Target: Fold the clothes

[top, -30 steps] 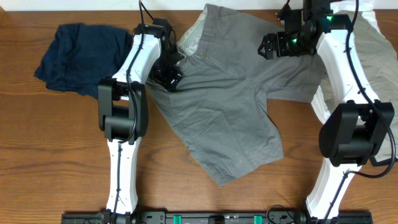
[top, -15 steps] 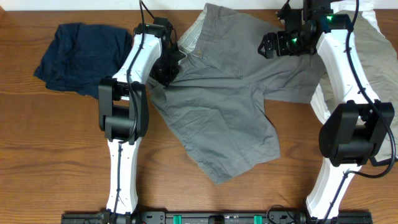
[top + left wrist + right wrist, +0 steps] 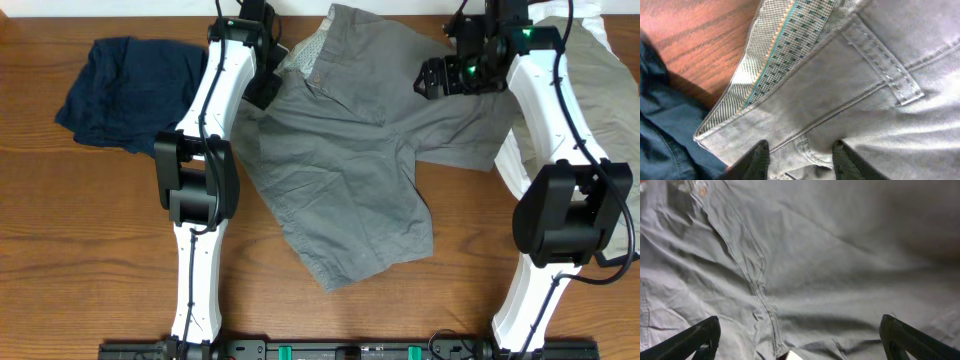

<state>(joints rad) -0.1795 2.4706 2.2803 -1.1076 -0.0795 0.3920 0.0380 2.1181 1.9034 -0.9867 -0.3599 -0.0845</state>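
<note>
Near the far edge, the grey shorts [image 3: 350, 170] are under the partly open left gripper [image 3: 800, 152], while the right gripper [image 3: 800, 330] is held spread apart.

Shorts in the middle of the table, more clothes at the two far corners.

The shorts [image 3: 345, 170] lie spread on the table [image 3: 80, 260]. Their waist is on the far side, one leg reaches near and the other reaches right. A crumpled cloth [image 3: 130, 85] lies far left, close beside the left corner of the waist. A pile of clothes [image 3: 605, 70] lies far right, by the end of the right leg. The left gripper [image 3: 268, 88] is at the waist's left corner. The right gripper [image 3: 437, 77] is over the right leg.
</note>
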